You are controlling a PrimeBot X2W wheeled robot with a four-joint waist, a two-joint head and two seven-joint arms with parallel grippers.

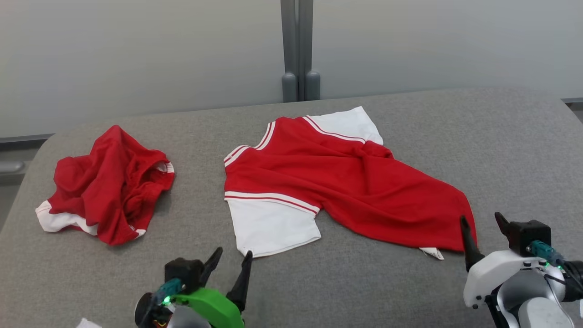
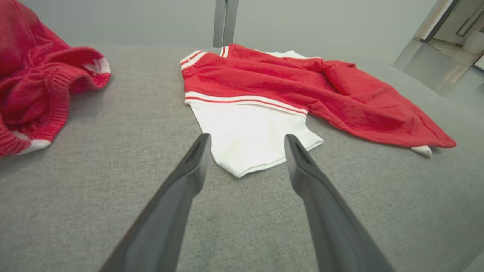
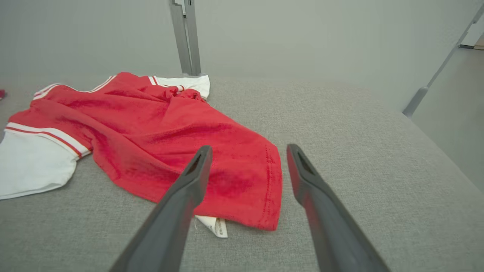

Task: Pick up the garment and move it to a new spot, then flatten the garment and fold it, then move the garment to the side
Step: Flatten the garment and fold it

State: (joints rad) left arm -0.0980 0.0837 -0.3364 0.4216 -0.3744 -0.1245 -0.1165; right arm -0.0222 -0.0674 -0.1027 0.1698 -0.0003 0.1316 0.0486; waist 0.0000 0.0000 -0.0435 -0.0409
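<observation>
Here, the setting: a grey fabric-covered table in front of pale panels, with a grey post standing at its far edge.
Red shirt, place: the red shirt lies spread out near the middle of the table, in front of both grippers.
Red shirt, long axis: it runs slantwise across the head view, from upper left down to lower right.
Red shirt, heading: the striped neckline points to the robot's left and a little away. The hem points to the robot's right and toward the robot.
Sleeves: the near white sleeve sticks out toward the robot and lies flat. The far white sleeve sticks out away from the robot and to its right.
Body cloth: creased, with folds running along the long axis. It is not fully flat.
Label: a small white label peeks out from under the hem corner.
Left gripper: the left gripper has its fingers spread wide and grasps nothing. It sits just short of the near sleeve's end, which shows between the fingers in the left wrist view.
Right gripper: the right gripper is likewise released and empty-handed. It is at the hem corner, and in the right wrist view its left finger crosses in front of the red cloth. Whether it touches the cloth I cannot tell.
Crumpled red garment: a crumpled red garment with white trim sits bunched on the table to the robot's left, well apart from the shirt.
</observation>
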